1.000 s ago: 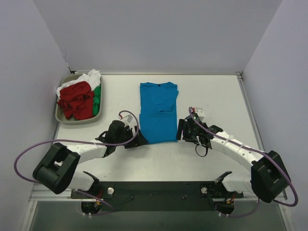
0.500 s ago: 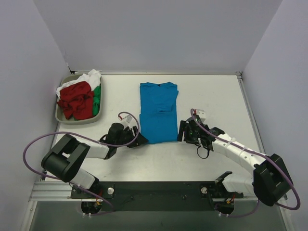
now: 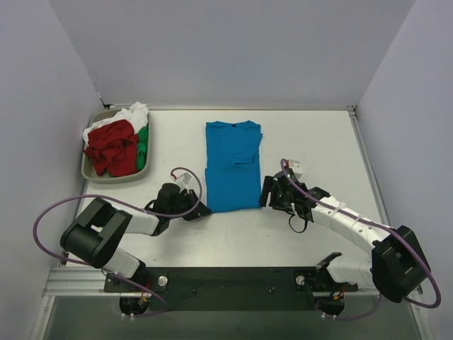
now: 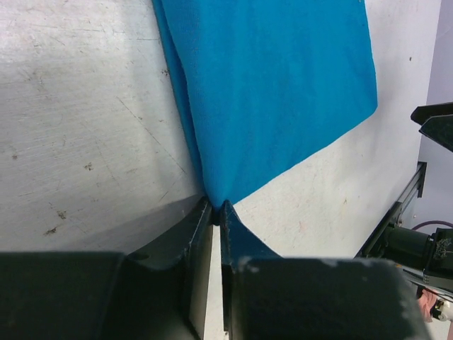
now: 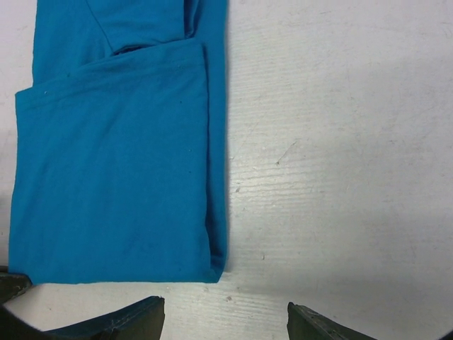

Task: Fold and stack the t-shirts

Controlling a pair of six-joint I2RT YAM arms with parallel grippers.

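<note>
Finding: the large bright blue cloth t-shirt lies flat at the middle of the pale scuffed table, folded lengthwise into a narrow strip, collar at the far end and hem folded up to the middle, with a folded edge towards the arms.

Left gripper: low on the table at the near left corner of the folded edge. Its dark fingers are drawn almost together, and the corner of the blue cloth runs into the slit between their tips. It is pinching that corner.

Right gripper: set at the near right corner of the folded edge. Its fingers stand well apart, one on each side of the corner and just short of the cloth. Nothing is held.

At the far left stands a grey round-cornered plastic tray. It holds a crumpled red shirt, a green shirt against its right wall and a white shirt at its far end, all unfolded.
</note>
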